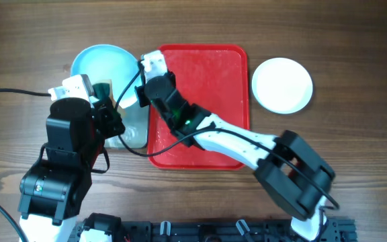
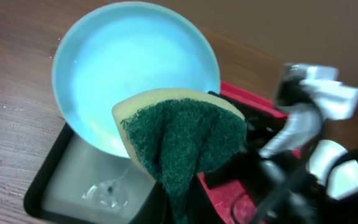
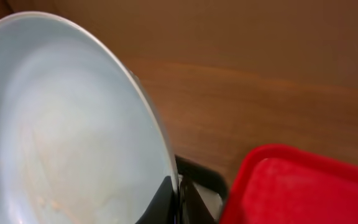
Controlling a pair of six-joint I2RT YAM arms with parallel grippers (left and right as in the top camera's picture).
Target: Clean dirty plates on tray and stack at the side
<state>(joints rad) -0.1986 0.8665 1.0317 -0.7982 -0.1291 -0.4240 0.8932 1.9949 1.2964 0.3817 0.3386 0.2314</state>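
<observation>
The round light blue plastic plate [image 1: 101, 64] is tilted up on edge over the small dark grey tray [image 2: 39, 186], just left of the large red plastic tray [image 1: 207, 81]. Its hollow face is turned towards my left arm. My right gripper [image 3: 174, 204] pinches its rim on the red-tray side. My left gripper [image 2: 179, 210] clamps a yellow sponge with a green scouring pad [image 2: 185, 137], close before the plate's lower face; I cannot tell if they touch. I judge the wipe runs forward and upward.
</observation>
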